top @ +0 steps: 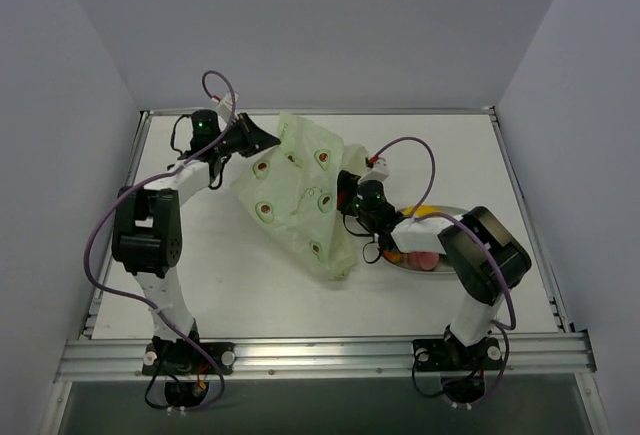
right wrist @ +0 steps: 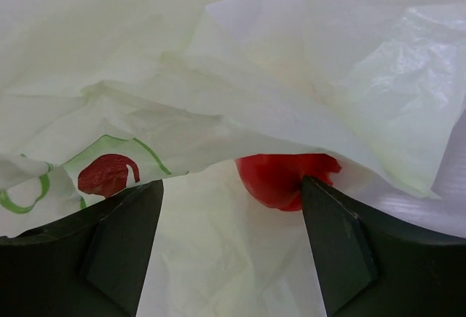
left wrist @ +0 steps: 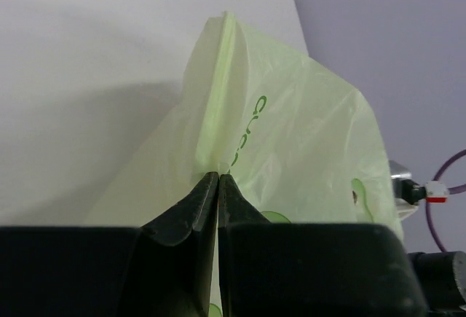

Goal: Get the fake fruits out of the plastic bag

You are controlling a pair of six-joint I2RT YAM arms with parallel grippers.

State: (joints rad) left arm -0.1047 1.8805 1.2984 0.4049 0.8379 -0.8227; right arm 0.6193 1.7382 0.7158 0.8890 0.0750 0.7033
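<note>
The pale yellow-green plastic bag with avocado prints hangs crumpled over the middle of the table. My left gripper is shut on a fold at its far left edge; in the left wrist view the jaws pinch the bag. My right gripper is open at the bag's right side. In the right wrist view a red fruit shows under the bag's film, touching the right fingertip. A yellow banana, a pink peach and an orange-red fruit lie on the plate.
The oval pale grey plate sits right of the bag, partly under my right arm. Purple cables loop over both arms. A raised metal rim runs round the table, with grey walls behind and at the sides.
</note>
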